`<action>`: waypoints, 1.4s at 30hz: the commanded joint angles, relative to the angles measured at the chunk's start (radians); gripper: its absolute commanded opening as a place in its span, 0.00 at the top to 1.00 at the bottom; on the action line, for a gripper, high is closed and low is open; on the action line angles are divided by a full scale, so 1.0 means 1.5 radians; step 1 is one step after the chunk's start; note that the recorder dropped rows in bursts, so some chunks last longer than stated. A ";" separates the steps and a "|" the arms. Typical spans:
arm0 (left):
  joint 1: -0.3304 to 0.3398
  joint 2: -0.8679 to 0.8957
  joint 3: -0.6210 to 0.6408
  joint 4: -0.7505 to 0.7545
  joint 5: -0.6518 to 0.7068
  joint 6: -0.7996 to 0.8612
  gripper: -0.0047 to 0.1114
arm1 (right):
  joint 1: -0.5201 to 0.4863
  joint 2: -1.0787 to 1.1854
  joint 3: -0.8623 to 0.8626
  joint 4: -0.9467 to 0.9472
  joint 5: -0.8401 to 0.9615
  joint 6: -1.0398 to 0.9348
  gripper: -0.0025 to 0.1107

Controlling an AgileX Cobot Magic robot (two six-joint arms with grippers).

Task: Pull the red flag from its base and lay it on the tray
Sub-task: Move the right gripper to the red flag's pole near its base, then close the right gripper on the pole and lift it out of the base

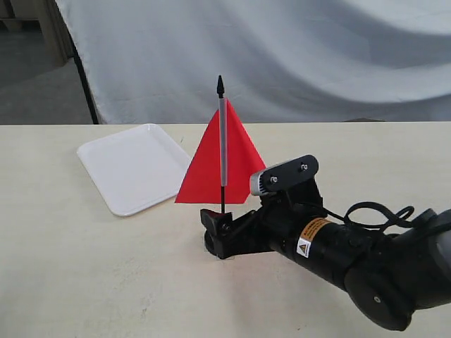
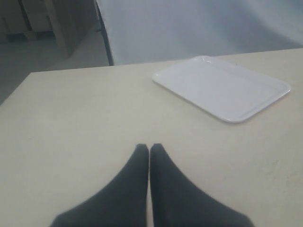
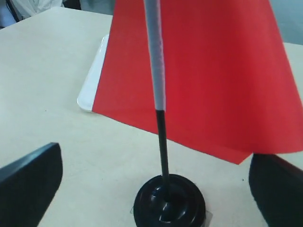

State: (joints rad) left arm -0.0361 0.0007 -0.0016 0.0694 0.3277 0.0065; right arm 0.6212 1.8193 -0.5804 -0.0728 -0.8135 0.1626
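While the right gripper is hanging low with jaws spread wide either side of the base, gripping nothing, it is probably lining up to grip the red flag's pole and pull it free. That flag is standing upright in the base, tray lying empty at its 10 o'clock; left gripper is idling closed, empty, over the table.

Bright red flag, black pole with grey-white sleeve, black base, white tray
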 commanded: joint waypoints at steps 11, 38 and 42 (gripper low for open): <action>-0.001 0.000 0.001 0.003 -0.010 -0.004 0.95 | 0.001 0.160 -0.072 0.016 -0.189 -0.039 0.06; -0.001 0.000 0.001 0.003 -0.010 -0.004 0.95 | 0.001 -0.001 -0.116 -0.037 -0.057 -0.027 0.98; -0.001 0.000 0.001 0.003 -0.010 -0.004 0.95 | 0.008 -0.062 -0.226 -0.005 0.258 -0.022 0.98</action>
State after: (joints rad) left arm -0.0361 0.0007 -0.0016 0.0694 0.3224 0.0065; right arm 0.6254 1.7730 -0.8275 -0.1164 -0.7246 0.1228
